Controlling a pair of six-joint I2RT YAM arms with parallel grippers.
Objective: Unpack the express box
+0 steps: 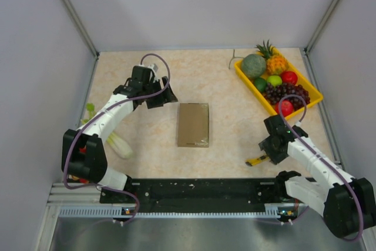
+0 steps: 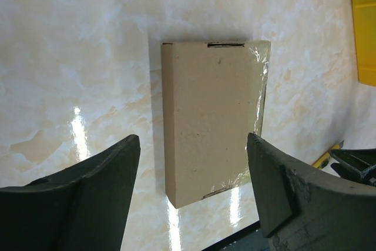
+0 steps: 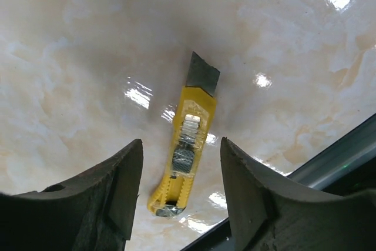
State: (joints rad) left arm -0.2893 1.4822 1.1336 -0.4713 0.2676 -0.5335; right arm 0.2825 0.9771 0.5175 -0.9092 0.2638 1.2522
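Note:
The express box [image 1: 193, 124] is a flat brown cardboard mailer lying shut on the table's middle. In the left wrist view, the box [image 2: 208, 119] shows clear tape along its right edge. My left gripper [image 1: 161, 95] hovers open and empty above the table, behind and left of the box; its jaws [image 2: 192, 140] stand wide apart, framing the box's near end. My right gripper [image 1: 267, 145] is open above a yellow utility knife [image 1: 257, 160], whose blade is out. The knife [image 3: 188, 151] lies on the table between the open jaws of my right gripper [image 3: 182, 144], untouched.
A yellow fruit tray [image 1: 314, 95] with pineapple, melon, grapes and apples stands at the back right. A pale green vegetable [image 1: 120, 145] lies near the left arm. Grey walls enclose the table, and a black rail [image 1: 200, 189] runs along its near edge.

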